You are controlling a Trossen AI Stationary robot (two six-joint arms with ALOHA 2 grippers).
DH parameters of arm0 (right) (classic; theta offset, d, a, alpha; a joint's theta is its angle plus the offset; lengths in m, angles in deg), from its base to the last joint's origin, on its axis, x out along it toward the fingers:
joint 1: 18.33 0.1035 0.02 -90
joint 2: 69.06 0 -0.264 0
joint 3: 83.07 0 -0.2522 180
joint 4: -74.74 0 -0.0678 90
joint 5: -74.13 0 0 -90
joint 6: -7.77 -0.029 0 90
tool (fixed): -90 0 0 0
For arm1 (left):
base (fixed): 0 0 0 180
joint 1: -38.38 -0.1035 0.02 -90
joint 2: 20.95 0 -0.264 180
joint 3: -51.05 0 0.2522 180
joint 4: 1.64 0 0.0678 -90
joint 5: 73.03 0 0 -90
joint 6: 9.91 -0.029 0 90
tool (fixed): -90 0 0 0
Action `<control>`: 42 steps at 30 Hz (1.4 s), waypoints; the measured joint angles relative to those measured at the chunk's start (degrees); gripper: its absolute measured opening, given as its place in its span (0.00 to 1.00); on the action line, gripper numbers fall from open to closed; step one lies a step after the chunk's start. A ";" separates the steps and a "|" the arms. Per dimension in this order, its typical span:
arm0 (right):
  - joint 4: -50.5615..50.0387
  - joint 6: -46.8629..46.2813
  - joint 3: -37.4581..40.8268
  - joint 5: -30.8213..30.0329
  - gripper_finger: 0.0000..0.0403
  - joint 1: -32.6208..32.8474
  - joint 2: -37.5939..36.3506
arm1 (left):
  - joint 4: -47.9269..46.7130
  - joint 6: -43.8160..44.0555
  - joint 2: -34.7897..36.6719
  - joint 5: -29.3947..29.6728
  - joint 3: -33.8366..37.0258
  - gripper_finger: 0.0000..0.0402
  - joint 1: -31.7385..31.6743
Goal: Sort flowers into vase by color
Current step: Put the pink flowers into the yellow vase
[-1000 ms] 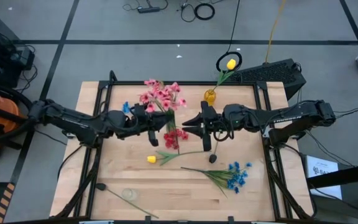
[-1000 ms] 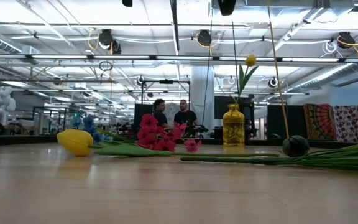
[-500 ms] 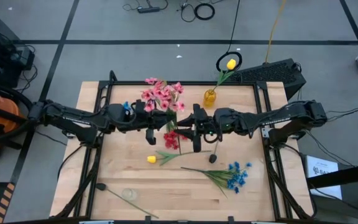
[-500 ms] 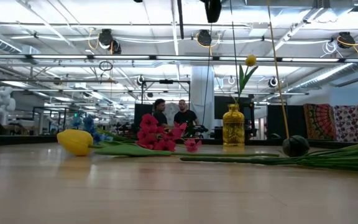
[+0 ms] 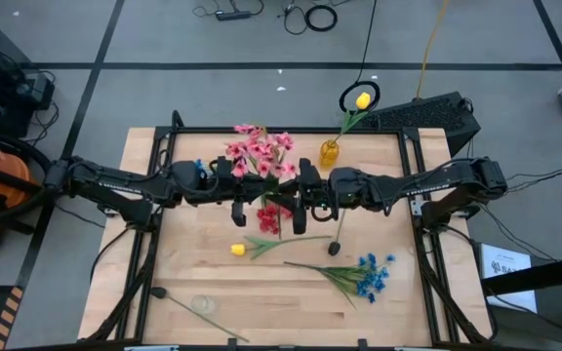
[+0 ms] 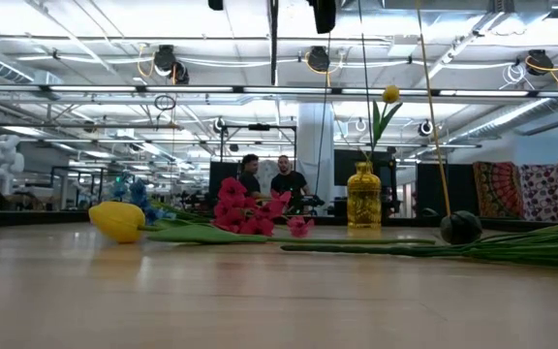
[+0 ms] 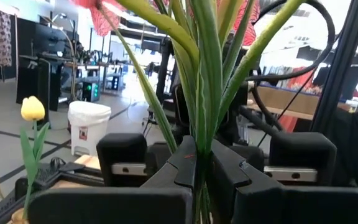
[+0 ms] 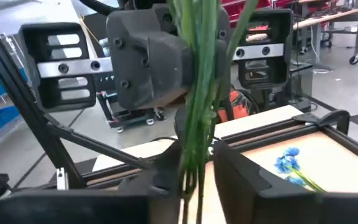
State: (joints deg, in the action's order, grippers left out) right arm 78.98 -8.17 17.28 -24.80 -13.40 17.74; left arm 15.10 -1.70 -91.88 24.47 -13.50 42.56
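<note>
Mid-handover above the table: the left gripper (image 7: pixel 201 171) clenches the pink flowers' (image 5: pixel 259 152) stems and the right gripper is closing around them. Next, I judge, 1 gripper must release so the other can carry them to a vase.

Illumination was bright, even, overhead. Shadows on the table (image 5: pixel 213 283) were soft. Window glare washed out the left wrist view at 2 o'clock; near stems blurred.

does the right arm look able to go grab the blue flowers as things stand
Probably not right away. The right gripper is closing on the pink sprig's stems, which the left gripper already clamps. The blue flowers lie unobstructed on the table on its side, so after letting go, likely yes.
</note>
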 joint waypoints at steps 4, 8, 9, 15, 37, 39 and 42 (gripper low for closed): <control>-0.20 1.92 0.00 -0.15 0.04 0.00 0.00 | 0.06 0.02 0.00 0.00 0.00 0.05 -0.10; -0.26 2.70 0.00 -0.17 0.02 0.00 0.00 | 0.03 0.36 0.00 0.03 0.00 0.06 -0.04; -0.26 2.81 0.00 -0.17 0.01 0.00 0.00 | 0.00 0.42 0.00 0.03 0.00 0.06 -0.04; -0.67 3.06 0.06 -0.15 0.01 0.00 0.04 | -2.30 4.66 0.05 0.03 -0.03 0.13 -0.50; -17.22 1.66 0.07 -10.41 0.01 -1.10 -11.38 | -14.93 1.42 9.77 7.91 0.00 0.39 -0.85; -21.84 1.03 0.07 -12.11 0.01 -0.80 -13.59 | -19.05 1.51 11.86 9.34 0.00 0.39 -0.85; -29.32 -0.82 0.07 -14.74 0.01 -0.28 -16.47 | -24.35 1.73 14.81 10.25 0.00 0.39 -0.85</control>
State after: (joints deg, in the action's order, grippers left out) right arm 49.66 -8.99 17.34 -39.54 -13.68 1.27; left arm -9.26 0.03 -77.07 34.72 -13.50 41.71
